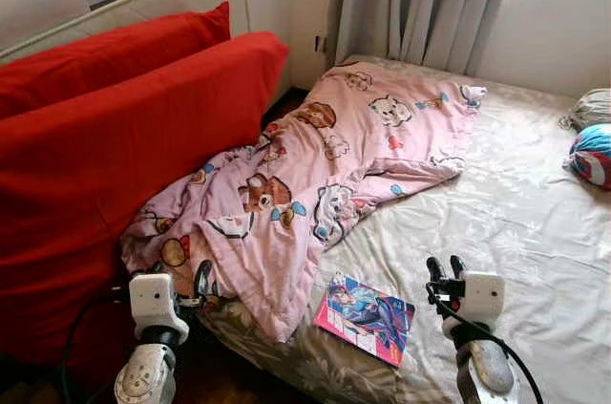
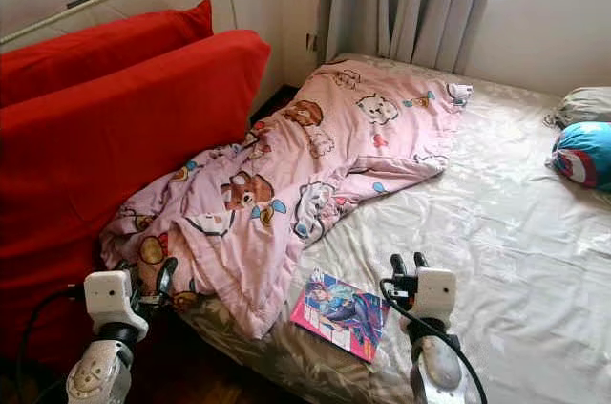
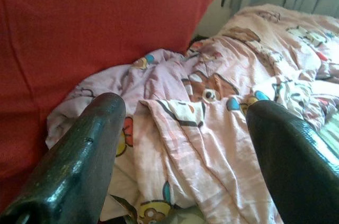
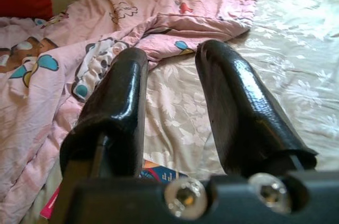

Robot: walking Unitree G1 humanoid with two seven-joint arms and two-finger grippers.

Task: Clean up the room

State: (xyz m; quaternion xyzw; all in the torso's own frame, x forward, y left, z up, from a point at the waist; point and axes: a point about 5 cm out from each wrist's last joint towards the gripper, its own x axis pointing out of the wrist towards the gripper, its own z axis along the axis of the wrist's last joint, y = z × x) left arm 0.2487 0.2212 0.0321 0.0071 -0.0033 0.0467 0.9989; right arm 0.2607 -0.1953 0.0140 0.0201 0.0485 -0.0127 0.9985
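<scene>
Left gripper [image 1: 199,282]: two long, glossy black fingers [image 3: 79,155] with rounded tips and a slightly pitted, scuffed surface, mounted on a boxy white housing with a small dark round fitting on its face. Below the housing, a black ring joint leads into a silver-white rounded forearm shell with small dark fastener holes; a black cable loops out from its side.

Right gripper [image 1: 447,267]: the same pair of black fingers [image 4: 238,113], thick and smooth with a faint leathery texture, fixed to a black base bar carrying two bright silver socket-head screws. White block housing behind, black cable curving down along the silver forearm.
</scene>
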